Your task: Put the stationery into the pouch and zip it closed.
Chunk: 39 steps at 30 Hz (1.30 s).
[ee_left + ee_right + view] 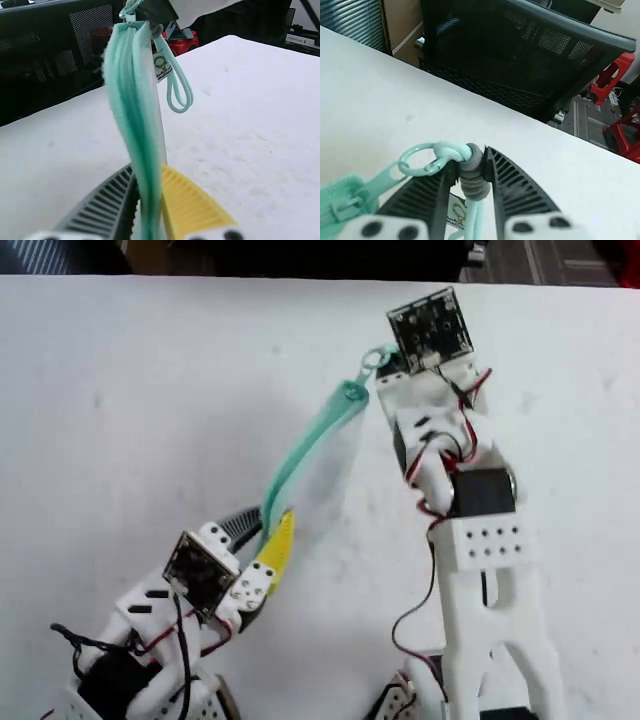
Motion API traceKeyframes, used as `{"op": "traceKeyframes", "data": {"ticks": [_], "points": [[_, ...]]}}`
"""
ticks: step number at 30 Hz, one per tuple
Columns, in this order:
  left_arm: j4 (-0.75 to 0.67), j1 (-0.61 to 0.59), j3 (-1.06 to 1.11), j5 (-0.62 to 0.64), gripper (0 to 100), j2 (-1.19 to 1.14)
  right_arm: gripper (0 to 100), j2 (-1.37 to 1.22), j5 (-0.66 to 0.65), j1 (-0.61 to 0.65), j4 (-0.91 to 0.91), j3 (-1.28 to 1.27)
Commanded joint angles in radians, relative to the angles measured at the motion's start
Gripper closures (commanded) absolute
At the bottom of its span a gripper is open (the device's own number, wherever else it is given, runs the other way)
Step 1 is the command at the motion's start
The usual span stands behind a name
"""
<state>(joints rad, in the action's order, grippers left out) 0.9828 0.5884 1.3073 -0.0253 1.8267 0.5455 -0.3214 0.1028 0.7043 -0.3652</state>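
A clear pouch (pixel 318 455) with a mint-green zipper edge is held stretched above the white table between both arms. My left gripper (pixel 262 530), one grey finger and one yellow finger (pixel 192 207), is shut on the near end of the pouch (pixel 139 130). My right gripper (pixel 385 368) is shut on the zipper pull end, its dark fingers (pixel 512 187) clamped on the grey bead (pixel 472 172) by the mint ring (pixel 417 157). A mint cord loop (pixel 177 87) hangs from that far end. No loose stationery is visible.
The white table (pixel 130 410) spreads to the left and right of the arms. Its far edge (pixel 200 278) runs along the back, with a black mesh chair (pixel 530 55) and red stools (pixel 615 75) beyond it.
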Motion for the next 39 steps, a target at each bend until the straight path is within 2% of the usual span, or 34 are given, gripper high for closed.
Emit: {"op": "traceKeyframes", "data": {"ticks": [1,9,24,25,27,30,32,35,39], "points": [[0.043,0.016,-0.041,0.0,98,0.001,98.2,-0.039,0.031,-0.096,-0.004,0.118],[0.038,0.016,-0.043,-0.005,98,0.001,98.2,-0.05,0.026,-0.074,0.036,0.104],[0.038,0.015,-0.041,-0.003,98,0.001,97.9,-0.051,0.031,-0.071,-0.007,0.063],[0.038,0.015,-0.041,-0.005,98,0.001,96.4,-0.044,0.028,-0.056,-0.004,0.063],[0.034,0.015,-0.041,-0.002,98,0.001,86.8,-0.027,0.031,-0.03,0.064,0.071],[-0.034,-0.025,-0.008,0.0,98,0.001,68.1,0.065,0.032,0.007,0.174,0.071],[-0.13,-0.088,0.044,0.0,98,0.001,62.1,0.156,0.032,0.018,0.246,0.071],[-0.313,-0.182,0.124,0.002,98,0.001,64.2,0.297,0.028,0.01,0.315,0.063],[-0.512,-0.263,0.167,-0.006,98,-0.001,68.9,0.41,0.028,-0.07,0.367,-0.017]]}}
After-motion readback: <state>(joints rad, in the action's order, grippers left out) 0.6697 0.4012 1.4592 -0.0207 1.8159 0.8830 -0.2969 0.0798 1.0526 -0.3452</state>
